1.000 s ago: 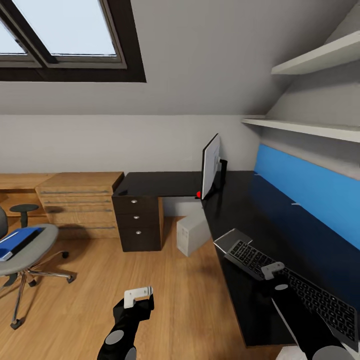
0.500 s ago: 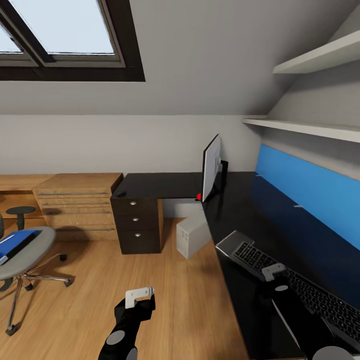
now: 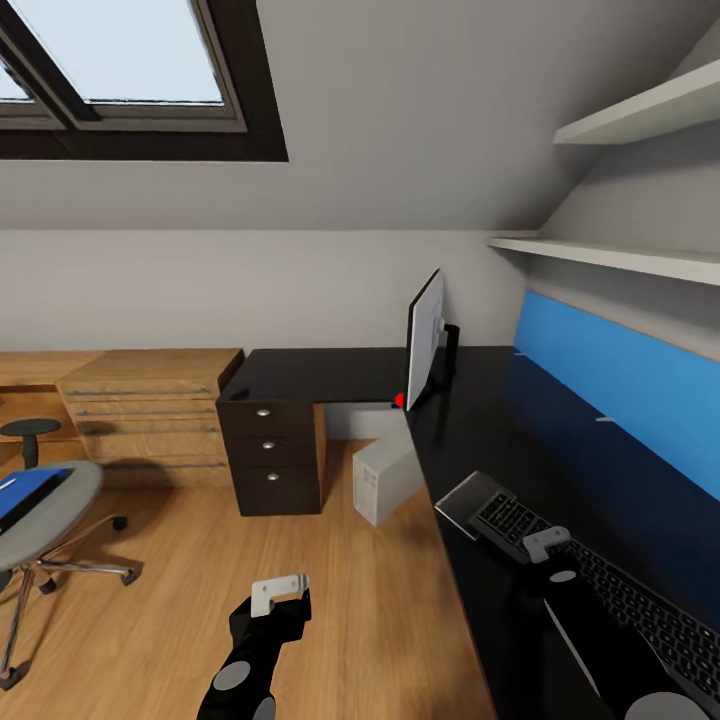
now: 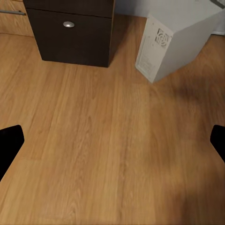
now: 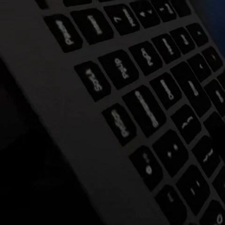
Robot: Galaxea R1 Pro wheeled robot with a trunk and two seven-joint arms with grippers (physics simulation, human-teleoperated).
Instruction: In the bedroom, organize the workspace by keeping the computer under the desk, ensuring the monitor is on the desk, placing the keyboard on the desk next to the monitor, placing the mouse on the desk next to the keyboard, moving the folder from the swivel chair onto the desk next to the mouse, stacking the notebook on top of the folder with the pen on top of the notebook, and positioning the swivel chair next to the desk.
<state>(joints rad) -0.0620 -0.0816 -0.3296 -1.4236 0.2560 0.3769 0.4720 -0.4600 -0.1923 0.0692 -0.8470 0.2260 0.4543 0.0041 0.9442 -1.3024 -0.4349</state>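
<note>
Keyboard [image 3: 600, 575] overhangs desk [image 3: 480, 420] edge, R jaws [image 3: 545, 545] over it.

1. The glossy black desk [image 3: 520, 420] carries the monitor [image 3: 424, 338] at its inner corner and the keyboard [image 3: 590, 570] near the front.
2. The computer [image 3: 385, 475] stands on the wood floor [image 3: 380, 620] beside the desk.

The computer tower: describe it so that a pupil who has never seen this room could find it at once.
Start at the large L-shaped glossy black desk under the sloped wall. In its inner corner, on the wood floor, stands the small light grey-white box-shaped computer tower, tilted, beside the dark drawer unit with round knobs. It is the one pale box there, with a vent grille on its narrow face.
</note>
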